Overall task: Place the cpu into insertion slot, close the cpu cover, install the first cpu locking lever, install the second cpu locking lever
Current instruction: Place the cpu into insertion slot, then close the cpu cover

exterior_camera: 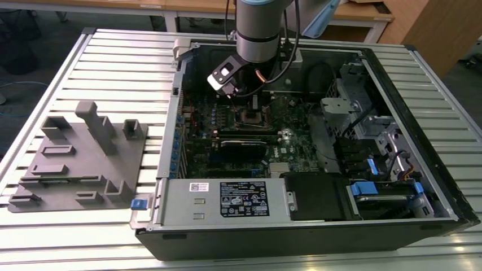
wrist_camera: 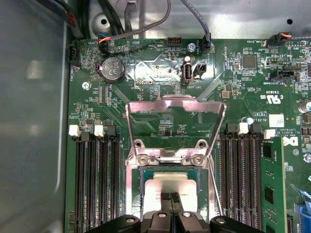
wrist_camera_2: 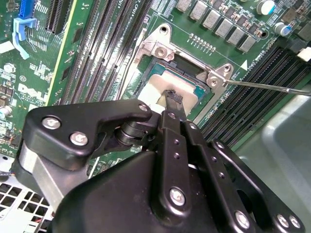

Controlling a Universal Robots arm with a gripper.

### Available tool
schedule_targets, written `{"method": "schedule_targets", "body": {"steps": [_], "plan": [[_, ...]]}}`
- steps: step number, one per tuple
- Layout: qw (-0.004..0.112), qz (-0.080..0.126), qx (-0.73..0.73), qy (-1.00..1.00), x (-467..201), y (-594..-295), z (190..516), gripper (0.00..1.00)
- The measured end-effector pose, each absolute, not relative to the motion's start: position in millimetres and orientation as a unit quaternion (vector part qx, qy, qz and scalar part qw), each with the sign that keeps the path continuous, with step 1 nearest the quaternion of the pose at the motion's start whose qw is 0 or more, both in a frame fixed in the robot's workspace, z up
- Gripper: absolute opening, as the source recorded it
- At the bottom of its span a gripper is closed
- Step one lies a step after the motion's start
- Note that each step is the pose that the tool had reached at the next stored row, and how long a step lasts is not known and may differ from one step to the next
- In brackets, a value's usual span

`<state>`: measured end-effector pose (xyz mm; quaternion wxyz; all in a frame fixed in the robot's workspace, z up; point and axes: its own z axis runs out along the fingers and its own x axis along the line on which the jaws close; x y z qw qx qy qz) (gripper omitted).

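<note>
The black claw [wrist_camera: 172, 197] is closest in both wrist views, and its two fingertips [wrist_camera: 167, 196] are pulled in tight together with nothing between them. The tips [wrist_camera_2: 172, 96] hang right over the cpu [wrist_camera: 165, 184], but I cannot tell if they touch it. The cpu [wrist_camera_2: 187, 82] is a flat silvery square, and it lies flat inside the insertion slot [wrist_camera: 141, 187], the dark square socket with a thin metal edge. Just past the slot, the cpu cover [wrist_camera: 175, 100] is up and open, folded back on its hinge, so its big window shows the green board behind it. A thin metal lever [wrist_camera_2: 262, 86] sticks out from a corner of the socket and is not hooked down. Long black slots [wrist_camera: 97, 179] run beside the socket on both sides. Farther along the board sits a round silver battery [wrist_camera: 112, 69]. In the exterior view, the arm [exterior_camera: 256, 34] reaches down into an open computer case [exterior_camera: 433, 169] that lies on its side, and the socket [exterior_camera: 252, 117] sits near the middle of the board. A grey box with a label [exterior_camera: 226, 199] fills the near side of the case. The case rests on a ribbed metal bench [exterior_camera: 113, 62]. Toward the exterior view's left, a grey tray [exterior_camera: 75, 164] with blocks and pockets lies on the bench, just beside the case.
</note>
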<state>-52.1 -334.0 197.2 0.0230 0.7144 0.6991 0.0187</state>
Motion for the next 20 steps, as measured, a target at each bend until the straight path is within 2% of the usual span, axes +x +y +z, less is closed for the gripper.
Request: {"method": "schedule_targets", "body": {"steps": [20], "plan": [[0.023, 0.019, 0.714, 0.699, -52, -334, 227, 0.11]]}}
